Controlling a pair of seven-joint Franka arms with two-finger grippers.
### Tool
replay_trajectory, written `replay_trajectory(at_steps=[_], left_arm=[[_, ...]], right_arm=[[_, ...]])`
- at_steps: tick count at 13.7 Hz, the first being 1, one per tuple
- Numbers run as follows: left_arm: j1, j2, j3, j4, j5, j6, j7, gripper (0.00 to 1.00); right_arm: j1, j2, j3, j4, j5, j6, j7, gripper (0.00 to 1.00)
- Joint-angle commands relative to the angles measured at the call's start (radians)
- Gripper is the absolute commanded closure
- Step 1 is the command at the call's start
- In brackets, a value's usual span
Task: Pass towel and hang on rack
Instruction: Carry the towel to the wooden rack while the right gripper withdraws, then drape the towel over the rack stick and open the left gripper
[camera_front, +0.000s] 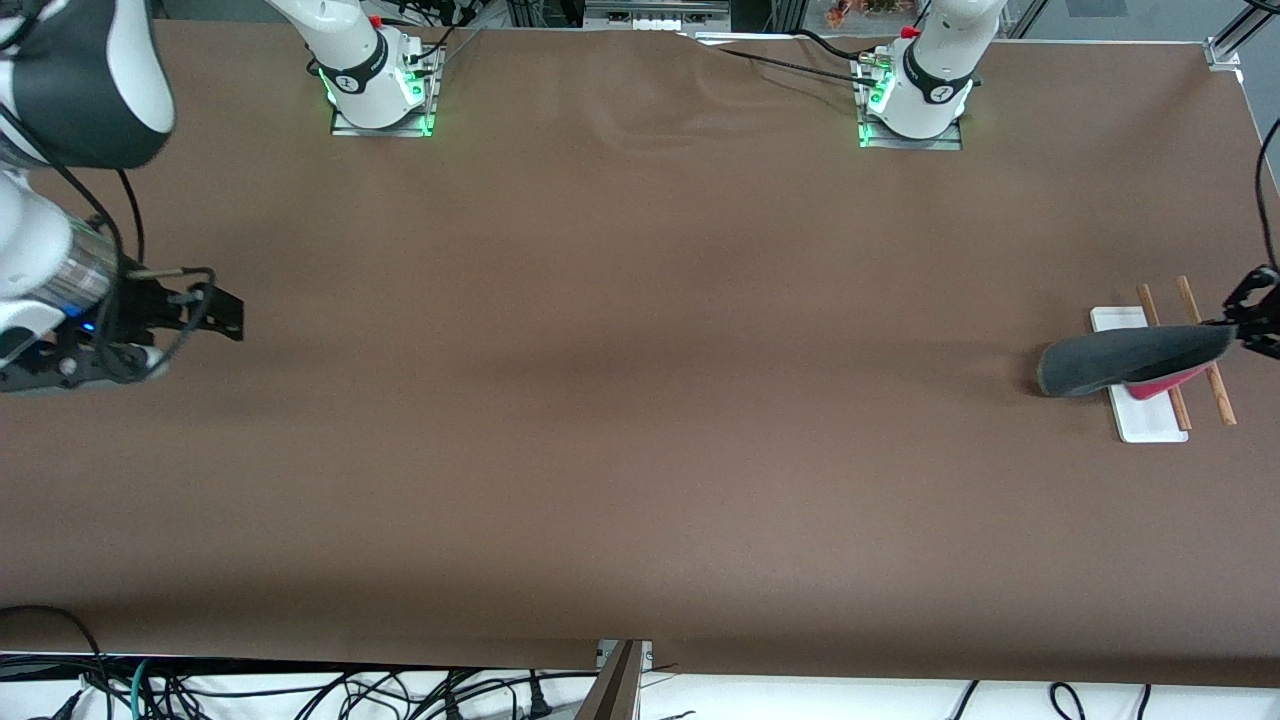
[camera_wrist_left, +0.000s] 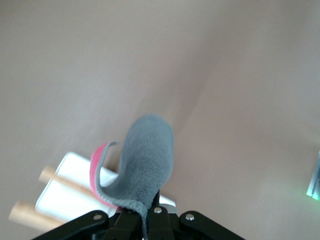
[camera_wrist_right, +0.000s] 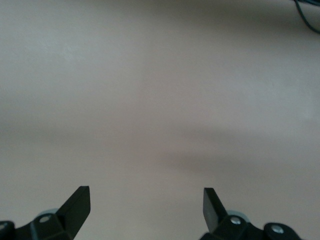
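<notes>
Left gripper pinches towel over rack near table's left-arm edge, seemingly untouching; long axis points toward table centre. Right gripper waits, fingers wide, over brown tabletop.

Fuzzy grey-and-pink cloth towel, smooth brown wooden rods on the rack's matt white base, matt brown table

Towel hides rack middle (rods incl.); left gripper cut by edge.
</notes>
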Motion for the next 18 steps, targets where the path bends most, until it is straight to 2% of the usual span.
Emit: replay_trajectory(at_steps=[1,5,8,10,11,15,16,17,18], left_arm=[[0.039,0.077,0.019,0.099,0.045,-0.009,0.05,1.0],[0.039,0.19,0.09,0.21,0.047,0.067,0.14,1.0],[0.041,0.241,0.123,0.21,0.045,0.147,0.18,1.0],[0.047,0.273,0.139,0.21,0.043,0.161,0.182,1.0],[0.05,0.282,0.139,0.207,0.045,0.187,0.184,1.0],[0.058,0.319,0.14,0.201,0.045,0.243,0.181,1.0],[0.058,0.322,0.14,0.199,0.045,0.243,0.177,0.57],[0.059,0.325,0.14,0.199,0.045,0.243,0.177,0.01],[0.059,0.325,0.14,0.198,0.045,0.243,0.179,0.0]], right_arm=[[-0.022,-0.096,0.008,-0.099,-0.014,-0.015,-0.01,0.0],[-0.079,-0.151,-0.002,-0.099,-0.002,-0.015,-0.012,0.0],[-0.08,-0.173,-0.002,-0.102,-0.003,-0.026,-0.02,0.0],[-0.079,-0.177,0.006,-0.102,0.005,-0.096,0.028,0.0],[-0.079,-0.176,0.006,-0.102,0.006,-0.096,0.083,0.0],[-0.073,-0.163,0.011,-0.089,0.006,-0.104,0.091,0.0],[-0.071,-0.162,0.011,-0.088,0.006,-0.104,0.091,0.0],[-0.069,-0.157,0.009,-0.088,0.006,-0.099,0.091,0.0],[-0.069,-0.154,0.009,-0.088,0.006,-0.099,0.091,0.0]])
